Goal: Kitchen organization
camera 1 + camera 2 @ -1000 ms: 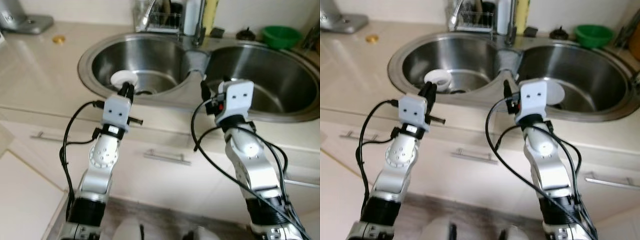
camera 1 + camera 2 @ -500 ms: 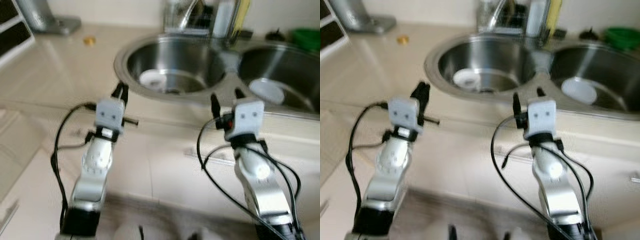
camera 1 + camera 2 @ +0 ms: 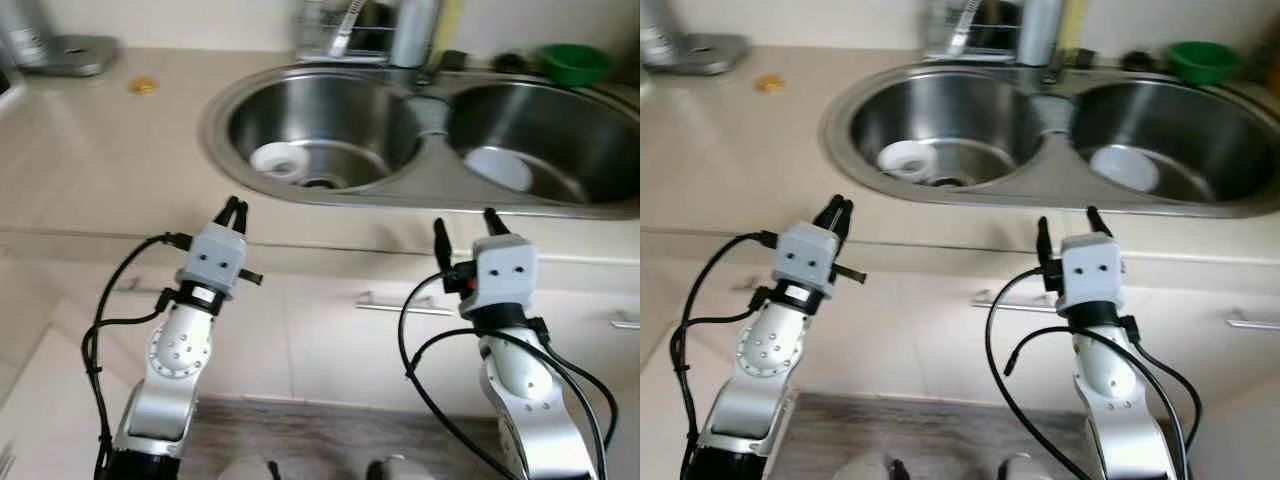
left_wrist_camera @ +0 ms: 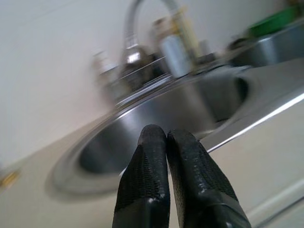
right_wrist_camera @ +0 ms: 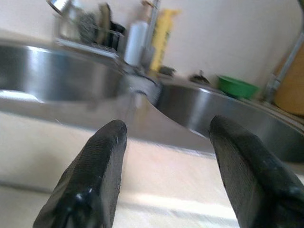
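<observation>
A steel double sink [image 3: 430, 110] is set in the beige counter. A white cup [image 3: 277, 160] lies in its left basin and a white dish [image 3: 497, 168] in the right basin. My left gripper [image 3: 232, 212] is shut and empty, held in front of the counter's front edge, short of the left basin. My right gripper [image 3: 467, 225] stands open with nothing between its fingers [image 5: 102, 156], also at the counter's front edge, below the right basin. In the left wrist view the two fingertips [image 4: 154, 142] press together and point toward the sink.
A drying rack [image 3: 345, 25], a bottle and a tap stand behind the sink. A green bowl [image 3: 572, 60] sits at the back right. A small yellow object [image 3: 143, 86] and a grey appliance base [image 3: 65, 52] lie on the counter [image 3: 100, 150] at the left. Drawer handles [image 3: 395, 303] run below.
The camera has pulled back and shifted, so the sink now sits farther off. Both grippers have drawn back from over the sink rim to the counter's front edge.
</observation>
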